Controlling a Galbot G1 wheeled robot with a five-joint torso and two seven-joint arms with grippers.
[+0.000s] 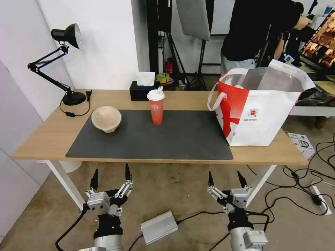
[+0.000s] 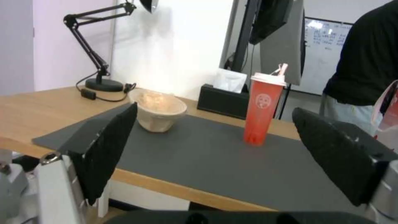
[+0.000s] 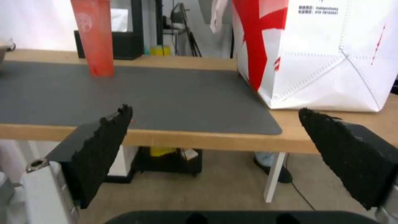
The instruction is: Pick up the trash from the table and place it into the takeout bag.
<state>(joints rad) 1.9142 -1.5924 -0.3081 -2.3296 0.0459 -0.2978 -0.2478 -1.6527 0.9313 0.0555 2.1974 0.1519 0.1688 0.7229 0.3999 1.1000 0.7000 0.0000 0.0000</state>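
Behind the drink cup (image 1: 156, 106) sits a tissue box (image 1: 143, 91); both end effectors (image 1: 111, 173) (image 1: 225, 179) spread.

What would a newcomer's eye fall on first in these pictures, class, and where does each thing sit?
The big white and red takeout bag stands open at the table's right end. On the dark mat a red drink cup stands upright mid-table, with a beige paper bowl to its left. Below the near edge, the left gripper and right gripper hang open.

Left hand (image 1: 111, 173) and right hand (image 1: 226, 179) hang low, fingers spread apart.
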